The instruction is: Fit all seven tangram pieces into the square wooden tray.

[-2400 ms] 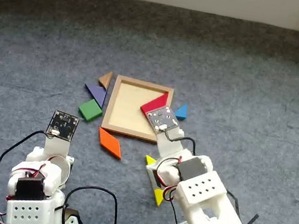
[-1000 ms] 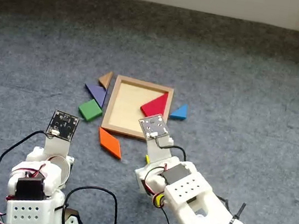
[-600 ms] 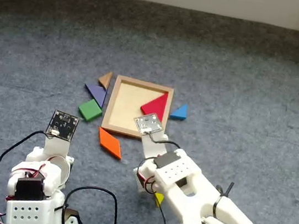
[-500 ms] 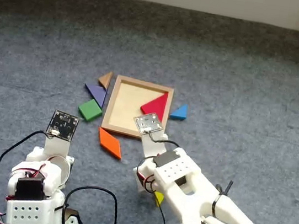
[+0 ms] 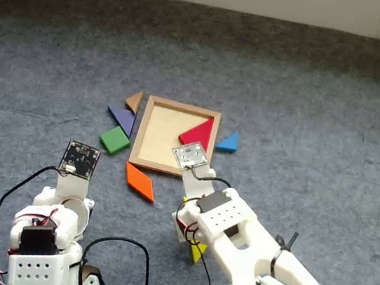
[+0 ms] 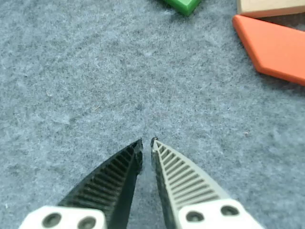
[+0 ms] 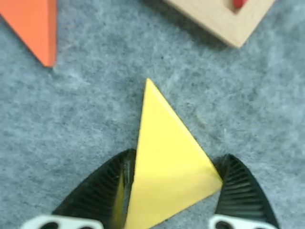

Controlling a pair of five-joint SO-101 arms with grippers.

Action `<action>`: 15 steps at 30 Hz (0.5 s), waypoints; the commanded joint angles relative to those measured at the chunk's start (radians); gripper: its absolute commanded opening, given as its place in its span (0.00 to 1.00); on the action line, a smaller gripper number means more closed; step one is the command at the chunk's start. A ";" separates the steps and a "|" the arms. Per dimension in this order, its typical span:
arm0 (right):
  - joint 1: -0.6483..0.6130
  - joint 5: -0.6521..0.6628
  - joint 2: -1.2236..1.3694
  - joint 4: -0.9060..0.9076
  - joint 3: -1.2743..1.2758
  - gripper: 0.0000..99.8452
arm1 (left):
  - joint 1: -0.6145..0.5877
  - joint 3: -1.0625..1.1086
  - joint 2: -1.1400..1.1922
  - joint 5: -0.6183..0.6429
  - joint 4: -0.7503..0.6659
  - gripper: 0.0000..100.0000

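We see the square wooden tray (image 5: 141, 130) lying flat near the middle of the grey carpet (image 5: 324, 97). 1 piece sits in it: a red triangle (image 5: 199, 134), against the rim that faces the carpet's right edge. A small blue triangle (image 5: 228, 144) lies on the carpet just outside that same rim.

3 pieces lie on the tray's opposite side, toward the carpet's left edge. A tan triangle (image 5: 134, 101) is by the tray's far corner, and a purple triangle (image 5: 122, 117) is just beside the rim. A green square (image 5: 114, 139) lies just beside the purple one, on the side toward the carpet's near edge. An orange parallelogram (image 5: 140, 181) lies just off the tray's near left corner.

The yellow triangle (image 7: 164, 162) lies flat on the carpet off the tray's near right corner, mostly beneath the right arm (image 5: 234, 234). The right gripper (image 7: 177, 155) is set down around it with its fingers (image 7: 236, 191) spread wide. 1 finger stands on each side, close against the triangle's edges, and we cannot tell whether they press on it.

The left arm (image 5: 46, 236) stands toward the carpet's near edge. The left gripper (image 6: 147, 141) points at bare carpet, its 2 fingers (image 6: 114, 181) drawn narrow with the tips almost touching. It is well apart from the orange parallelogram and the green square.
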 commanded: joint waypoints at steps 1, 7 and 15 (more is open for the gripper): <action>0.004 0.028 -0.113 0.002 0.019 0.18 | 0.007 0.019 -0.027 0.006 0.006 0.06; 0.004 0.057 -0.320 -0.001 0.119 0.18 | 0.007 0.019 -0.027 0.006 0.006 0.06; 0.058 0.069 -0.481 0.114 0.160 0.19 | 0.007 0.019 -0.027 0.006 0.006 0.06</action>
